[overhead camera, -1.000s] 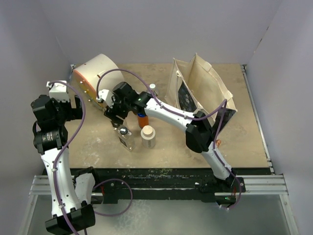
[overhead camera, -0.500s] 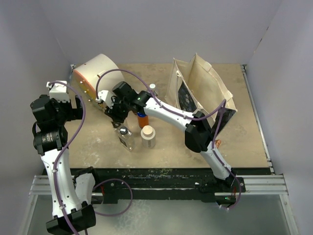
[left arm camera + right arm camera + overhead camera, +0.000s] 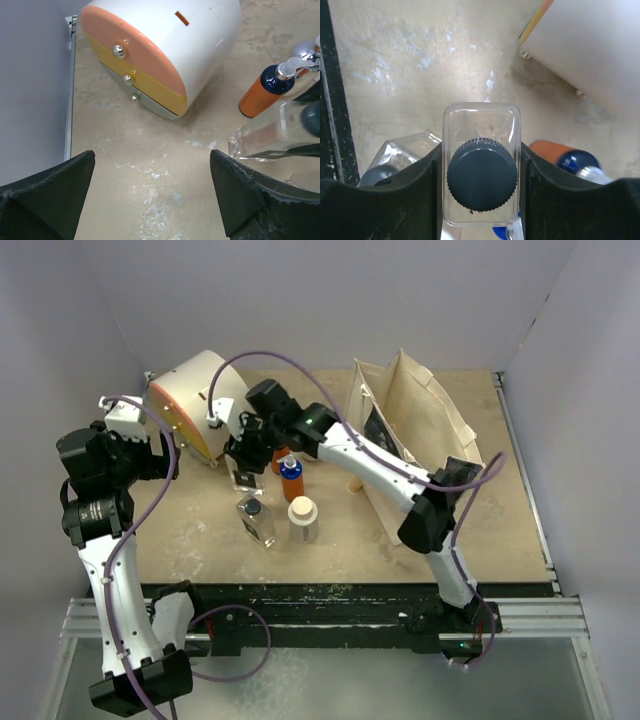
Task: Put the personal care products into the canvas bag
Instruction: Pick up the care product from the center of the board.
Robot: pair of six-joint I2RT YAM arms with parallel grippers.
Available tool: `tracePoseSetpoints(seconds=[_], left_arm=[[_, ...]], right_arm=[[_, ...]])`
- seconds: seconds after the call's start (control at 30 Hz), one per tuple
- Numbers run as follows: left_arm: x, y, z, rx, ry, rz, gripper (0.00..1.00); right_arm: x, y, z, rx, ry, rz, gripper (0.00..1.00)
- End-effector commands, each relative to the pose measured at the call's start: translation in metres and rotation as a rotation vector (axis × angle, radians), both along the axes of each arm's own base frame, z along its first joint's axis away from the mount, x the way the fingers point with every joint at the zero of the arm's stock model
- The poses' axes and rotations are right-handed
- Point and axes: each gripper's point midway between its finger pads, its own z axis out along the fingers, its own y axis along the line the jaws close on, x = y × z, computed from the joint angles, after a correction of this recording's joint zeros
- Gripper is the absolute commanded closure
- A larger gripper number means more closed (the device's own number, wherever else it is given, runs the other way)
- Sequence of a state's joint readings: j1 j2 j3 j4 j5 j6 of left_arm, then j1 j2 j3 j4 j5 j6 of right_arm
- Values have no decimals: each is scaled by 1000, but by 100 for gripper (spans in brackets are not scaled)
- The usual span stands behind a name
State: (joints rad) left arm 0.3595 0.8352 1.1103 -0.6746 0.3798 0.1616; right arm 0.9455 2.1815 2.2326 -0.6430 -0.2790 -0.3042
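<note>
I work over a tan, mottled surface marked with pale scuffs. Plain lavender-grey walls close it in at the back and both sides. A black strip and a metal rail edge its near side.

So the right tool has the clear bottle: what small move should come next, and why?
Probably carry it rightward, toward the canvas bag. The right tool is clamped on both sides of the clear square bottle with the black cap, and the bag stands open off to that side, so a transfer looks due.
</note>
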Motion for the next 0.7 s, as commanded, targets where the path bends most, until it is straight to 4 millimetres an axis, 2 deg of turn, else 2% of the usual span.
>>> tracePoseSetpoints(seconds=[0.0,0.17,0.33,0.67], left_arm=[[8,-10,26,16,-68,-85,1],[14,-14,29,33,-71,-132,1],[24,-22,31,63,-60,-180,1],[46,-71,35,105,-40,-316,1]], right_arm=[[-10,-25,189,360,-239,34,100],[-11,-57,232,406,-292,12,100],[-7,-90,260,417,-347,-21,100],[-2,-160,306,433,-445,-120,100]])
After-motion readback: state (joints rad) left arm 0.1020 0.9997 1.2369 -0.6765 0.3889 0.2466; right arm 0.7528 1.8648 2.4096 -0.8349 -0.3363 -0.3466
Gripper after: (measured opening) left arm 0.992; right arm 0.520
